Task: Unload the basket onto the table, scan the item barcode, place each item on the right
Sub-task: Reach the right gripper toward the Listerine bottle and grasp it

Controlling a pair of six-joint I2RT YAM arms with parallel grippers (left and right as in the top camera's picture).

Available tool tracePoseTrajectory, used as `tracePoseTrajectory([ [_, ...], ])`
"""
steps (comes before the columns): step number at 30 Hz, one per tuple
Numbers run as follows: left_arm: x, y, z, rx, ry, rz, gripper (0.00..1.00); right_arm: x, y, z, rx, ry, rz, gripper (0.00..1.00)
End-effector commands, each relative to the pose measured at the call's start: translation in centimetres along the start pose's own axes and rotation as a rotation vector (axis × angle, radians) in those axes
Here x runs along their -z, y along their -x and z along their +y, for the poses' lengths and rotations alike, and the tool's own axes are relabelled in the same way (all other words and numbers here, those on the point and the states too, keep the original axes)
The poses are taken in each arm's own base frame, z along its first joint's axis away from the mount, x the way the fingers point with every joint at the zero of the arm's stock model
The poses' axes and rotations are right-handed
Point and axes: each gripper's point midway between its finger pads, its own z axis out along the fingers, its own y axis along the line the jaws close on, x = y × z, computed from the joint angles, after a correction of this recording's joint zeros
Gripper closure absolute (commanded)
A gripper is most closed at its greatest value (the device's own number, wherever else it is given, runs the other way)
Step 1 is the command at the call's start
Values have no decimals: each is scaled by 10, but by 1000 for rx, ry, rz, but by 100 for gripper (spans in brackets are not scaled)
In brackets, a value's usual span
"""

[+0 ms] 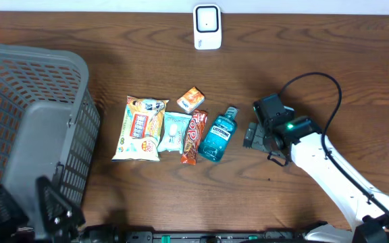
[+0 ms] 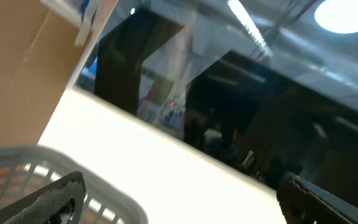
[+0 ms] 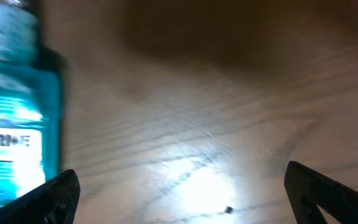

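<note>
The right claw [image 1: 250, 135] is spread wide apart and holds nothing, just beside the blue mouthwash bottle [image 1: 216, 135]. The bottle lies flat on the table [image 1: 316, 61], next to a red snack bar [image 1: 192, 138].

Setting: a mock shop checkout laid out on a robot bench. Overhead view shows a wood-grain table [image 1: 316, 47] with a grey plastic shopping basket [image 1: 59, 74] at the left edge, a white barcode scanner [image 1: 207, 27] at top centre, and packaged groceries in a row mid-frame: snack bag [image 1: 140, 128], pale packet [image 1: 175, 131], candy bar [image 1: 192, 138], small orange box [image 1: 190, 100], blue mouthwash bottle [image 1: 217, 135]. Left wrist view shows a high ceiling with a strip light [image 2: 248, 28] at top centre, a round lamp [image 2: 347, 15] at upper right and a brown cardboard panel [image 2: 17, 74] at upper left, consistent with a large indoor lab or hall.
</note>
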Motion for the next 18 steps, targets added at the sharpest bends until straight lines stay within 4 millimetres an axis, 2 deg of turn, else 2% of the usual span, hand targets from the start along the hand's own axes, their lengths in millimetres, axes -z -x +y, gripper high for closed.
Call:
tracePoseTrajectory([
  [1,-11,-17,11,1,22,9,2,11,10,13,16,35,-27,1],
  [7,-21,-44,23,-5,45,61,2,13,15,14,23,32,-50,1],
  [13,-20,-85,45,-22,117,195,2,20,20,19,30,41,-43,1],
  [16,-16,-106,56,-31,157,271,2,18,25,27,41,32,-37,1],
  [18,-11,-119,64,-38,187,326,2,4,20,44,86,13,0,3],
])
